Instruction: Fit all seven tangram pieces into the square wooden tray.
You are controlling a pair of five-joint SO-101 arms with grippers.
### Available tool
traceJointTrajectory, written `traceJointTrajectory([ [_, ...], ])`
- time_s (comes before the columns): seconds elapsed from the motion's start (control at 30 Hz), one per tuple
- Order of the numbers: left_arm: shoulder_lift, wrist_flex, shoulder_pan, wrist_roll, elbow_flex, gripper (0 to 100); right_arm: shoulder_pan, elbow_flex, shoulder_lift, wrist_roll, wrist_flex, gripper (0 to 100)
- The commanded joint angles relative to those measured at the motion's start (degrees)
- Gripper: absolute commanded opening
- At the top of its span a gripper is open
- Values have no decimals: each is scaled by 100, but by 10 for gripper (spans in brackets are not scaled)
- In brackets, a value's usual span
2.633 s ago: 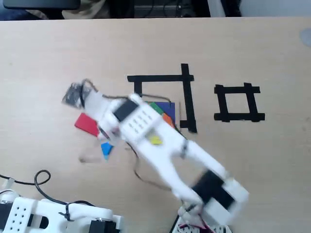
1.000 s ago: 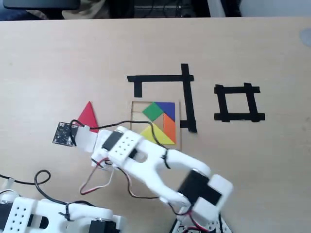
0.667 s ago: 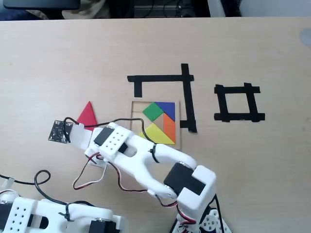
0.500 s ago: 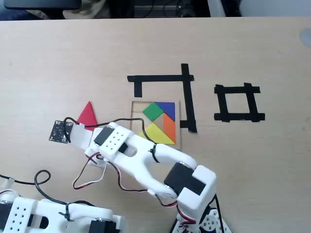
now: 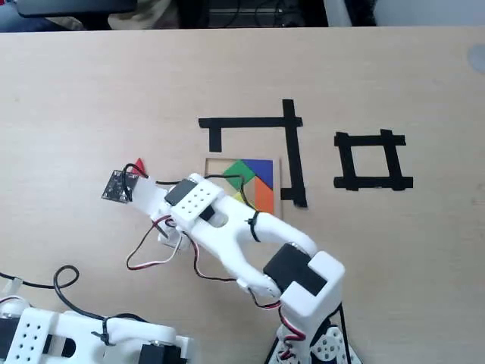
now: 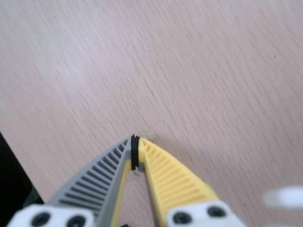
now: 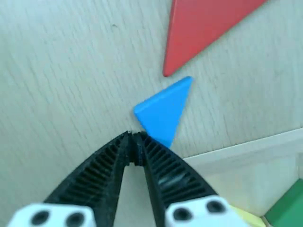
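just ahead of the closed right jaws lies the blue triangle (image 7: 163,111).

From here the table (image 5: 76,91) reads as pale wood-grain board with fine streaks, matt with a faint sheen. The tape (image 5: 290,152) stuck on it is matt black. The tray (image 7: 265,142) looks like bare light wood, smooth along its rim. The red triangle (image 7: 203,28) and the blue triangle (image 7: 163,111) are smooth, evenly coloured and matt. My right gripper (image 7: 134,139) has ribbed black plastic fingers (image 7: 165,175). The left gripper (image 6: 135,144) has ribbed plastic ones too, grey and yellow. The right arm (image 5: 227,227) has a smooth white plastic shell.
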Motion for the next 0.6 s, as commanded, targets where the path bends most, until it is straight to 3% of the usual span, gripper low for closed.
traceJointTrajectory([
  [0.0,-35,-88,-22,18,-119,30,-246,-268,-708,44,255,11],
  [0.27,-35,-88,110,18,-101,30,-158,-57,-1464,-9,70,24],
  [0.4,-35,-88,119,18,-101,30,123,-40,-1051,-598,-158,183],
  [0.57,-35,-88,119,18,-101,30,62,-207,-549,-1125,-501,208],
])
